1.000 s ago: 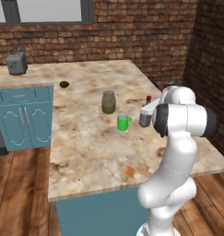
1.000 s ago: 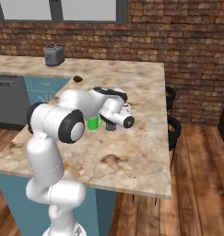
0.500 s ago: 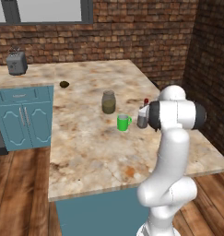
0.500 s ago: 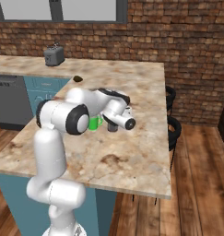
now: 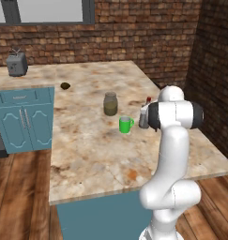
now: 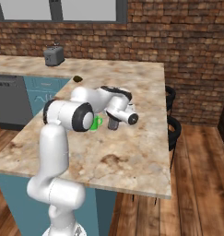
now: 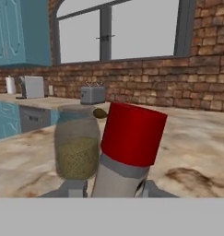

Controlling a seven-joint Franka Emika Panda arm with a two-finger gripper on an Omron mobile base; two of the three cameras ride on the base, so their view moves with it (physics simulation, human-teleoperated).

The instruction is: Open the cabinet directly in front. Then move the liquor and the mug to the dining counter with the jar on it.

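Clamped around the small dark grey-brown glass liquor bottle with its red cap (image 7: 133, 133), the two-finger gripper (image 6: 114, 123) holds it low over the large beige-brown marbled dining counter (image 5: 101, 150), just right of the bright green mug (image 5: 125, 124) and near the squat clear glass jar of olive-brown contents (image 5: 110, 103). Judging by this, the mug is already delivered and the bottle is at its drop-off, so the next move calls for setting it upright and loosening the jaws.

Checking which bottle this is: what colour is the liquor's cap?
Red. The liquor's cap shows best in the hand view.
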